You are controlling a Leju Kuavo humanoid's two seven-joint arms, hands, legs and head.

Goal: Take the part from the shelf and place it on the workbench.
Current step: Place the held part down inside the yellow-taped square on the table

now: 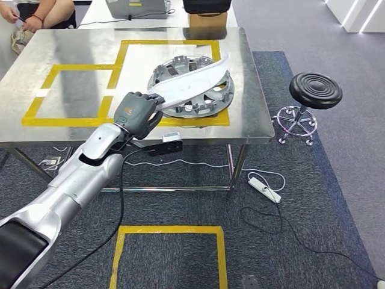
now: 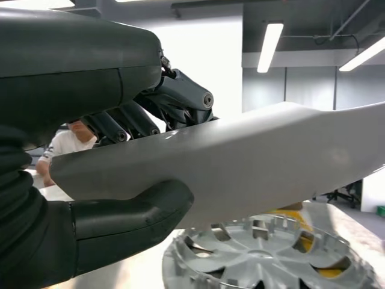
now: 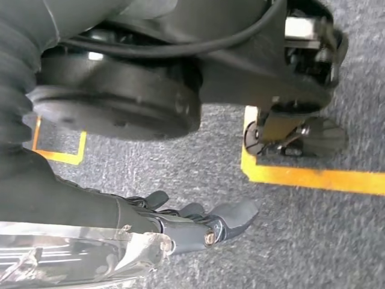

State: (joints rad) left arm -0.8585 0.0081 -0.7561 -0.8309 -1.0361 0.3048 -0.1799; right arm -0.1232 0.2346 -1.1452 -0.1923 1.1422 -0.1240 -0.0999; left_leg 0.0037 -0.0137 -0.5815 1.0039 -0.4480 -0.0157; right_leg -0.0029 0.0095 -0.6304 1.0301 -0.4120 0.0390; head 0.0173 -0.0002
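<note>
Head view shows your left hand (image 1: 136,112) gripping one end of the long white part (image 1: 195,83), fingers (image 2: 136,120) above and thumb below, with the part held over the wheel cover (image 1: 193,90) lying on the table (image 1: 68,90). Lower it level and let it settle, on the cover or the bare steel beside it, before you loosen the fingers, since its far end overhangs and could tip. The right hand (image 3: 195,226) hangs over the carpet, fingers loosely extended and holding nothing.
</note>
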